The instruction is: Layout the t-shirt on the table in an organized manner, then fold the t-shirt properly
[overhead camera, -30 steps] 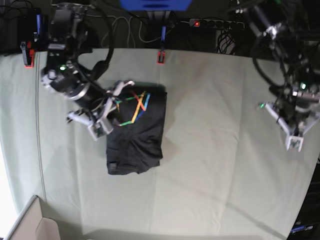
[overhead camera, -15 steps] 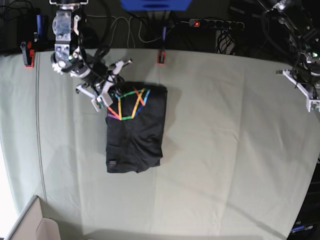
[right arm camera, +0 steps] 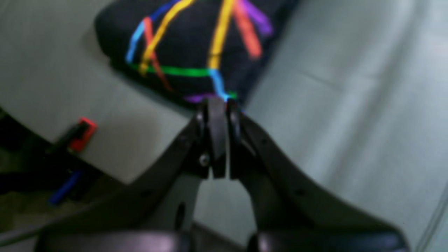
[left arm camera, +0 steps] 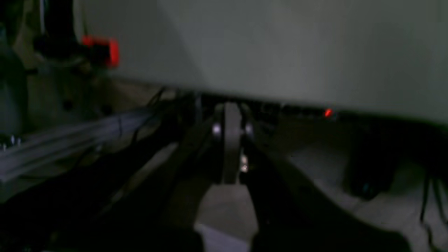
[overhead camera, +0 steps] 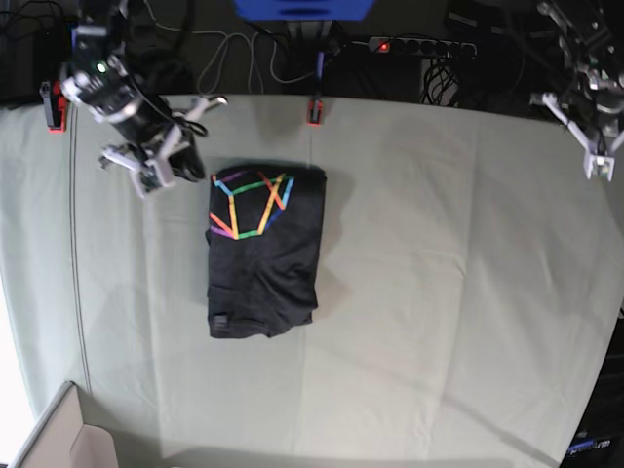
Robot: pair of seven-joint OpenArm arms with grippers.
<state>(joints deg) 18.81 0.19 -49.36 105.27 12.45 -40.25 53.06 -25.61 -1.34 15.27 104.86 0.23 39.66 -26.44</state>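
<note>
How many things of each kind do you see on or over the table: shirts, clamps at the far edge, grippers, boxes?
Shirts: 1, the t-shirt
Red clamps: 2
Grippers: 2, right gripper, left gripper
Boxes: 1, box
Total: 6

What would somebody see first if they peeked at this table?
First the black t-shirt, folded into a neat rectangle left of the middle of the pale green table, with rainbow lines on its far end. Then the two robot arms, both off the shirt: the right gripper shut just beside its far left corner, and the left gripper shut near the table's far right edge.
</note>
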